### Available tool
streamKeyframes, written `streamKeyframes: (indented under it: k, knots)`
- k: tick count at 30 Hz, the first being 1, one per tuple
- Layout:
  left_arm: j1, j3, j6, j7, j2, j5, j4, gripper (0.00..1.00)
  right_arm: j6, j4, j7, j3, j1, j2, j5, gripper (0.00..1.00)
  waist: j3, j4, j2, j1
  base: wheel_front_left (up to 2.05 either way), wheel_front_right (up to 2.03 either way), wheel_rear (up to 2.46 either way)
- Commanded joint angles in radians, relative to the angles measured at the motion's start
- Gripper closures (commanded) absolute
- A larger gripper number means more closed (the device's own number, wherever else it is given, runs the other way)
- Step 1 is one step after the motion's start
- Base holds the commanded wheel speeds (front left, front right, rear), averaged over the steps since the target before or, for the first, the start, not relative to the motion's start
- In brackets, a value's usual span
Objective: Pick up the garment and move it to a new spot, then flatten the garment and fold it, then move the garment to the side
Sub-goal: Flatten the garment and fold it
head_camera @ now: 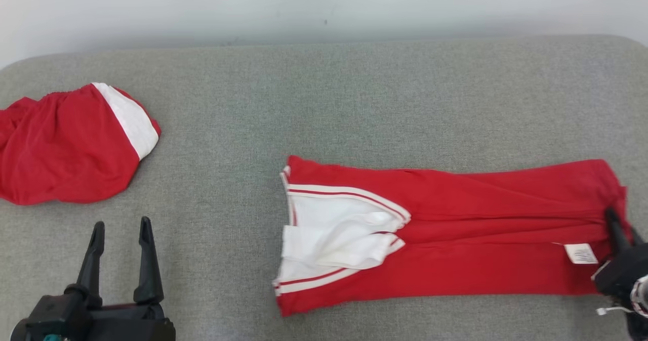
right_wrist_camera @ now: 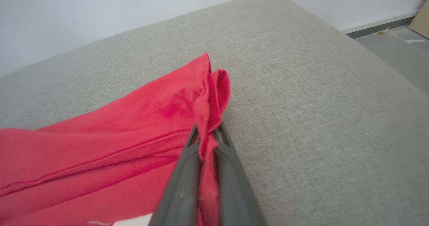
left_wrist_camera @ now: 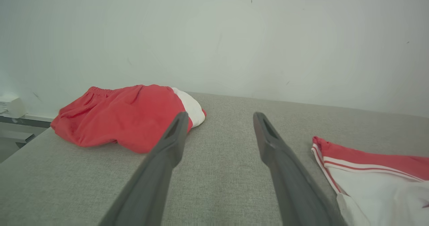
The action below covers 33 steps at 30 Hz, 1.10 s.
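Observation:
The garment is a red top with a white, red-striped collar, lying folded lengthwise across the right half of the grey padded surface. A white label shows near its right end. My right gripper is at that right end, shut on a bunched edge of the red cloth; in the right wrist view the fabric is pinched between the fingers. My left gripper stands open at the lower left, apart from the garment, whose collar end lies to its right.
A second red piece with a white band lies crumpled at the far left, ahead of the left gripper. A pale wall runs behind the surface. The surface's rounded right edge drops to a grey floor.

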Motion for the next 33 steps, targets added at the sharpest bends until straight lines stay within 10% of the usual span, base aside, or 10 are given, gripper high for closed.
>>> streamKeyframes:
  k: [1, 12, 33]
  knots:
    - [0.015, -0.002, 0.007, 0.0, -0.001, -0.002, -0.003, 0.0, -0.003, 0.006, -0.006, -0.009, 0.004, -0.022, 0.009, 1.0, -0.007, -0.002, 0.0, 0.0, 0.0, 0.0, 0.0]
    - [0.048, 0.008, 0.014, -0.001, -0.001, -0.018, -0.004, 0.0, -0.003, -0.127, 0.008, 0.048, 0.011, 0.029, -0.014, 1.0, -0.038, -0.021, 0.0, 0.0, 0.0, 0.0, 0.0]
    - [0.031, -0.024, 0.016, -0.001, 0.0, -0.028, 0.024, 0.0, -0.003, -0.356, 0.104, 0.236, -0.004, 0.356, -0.124, 1.0, -0.062, 0.055, 0.0, 0.0, 0.0, 0.0, 0.0]
